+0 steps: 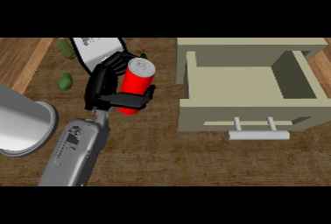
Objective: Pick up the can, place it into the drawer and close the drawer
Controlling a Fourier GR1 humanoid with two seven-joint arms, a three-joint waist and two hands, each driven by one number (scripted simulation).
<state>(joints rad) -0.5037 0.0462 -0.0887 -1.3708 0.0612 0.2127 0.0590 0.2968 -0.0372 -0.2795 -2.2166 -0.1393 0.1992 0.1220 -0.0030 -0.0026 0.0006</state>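
We have the can (pixel 137 83), red with a silver top, sitting at about ten o'clock from the middle of the view, tilted a little with its top toward twelve. It looks lifted off the counter (pixel 194 157), though we can't be sure from this angle. One black hand (pixel 107 89) is wrapped round it: fingers curl over the can's upper side near the lid, the thumb crosses the lower body, so it's clamped on the can. Its grey forearm runs down toward seven o'clock. We read this as the left hand since it comes in on the view's left, but with only one clear hand showing that's a judgement. A big grey cylinder (pixel 22 122) at nine o'clock is a separate object standing on the counter, not a forearm. The drawer (pixel 249 83) lies at three o'clock from the can, well apart from it, pulled open, its beige tray facing up with a pale bar handle (pixel 258 134) at its six o'clock edge. Beyond the hand, at eleven o'clock, a white object (pixel 97 48) and two small green items (pixel 65 81) lie on the counter. Step in hand, as we judge it: pick done, transport not yet. Next move calls for carrying the can toward three o'clock, over the drawer's near wall, lowering into the tray, letting go, then pushing the handle toward twelve to close it.
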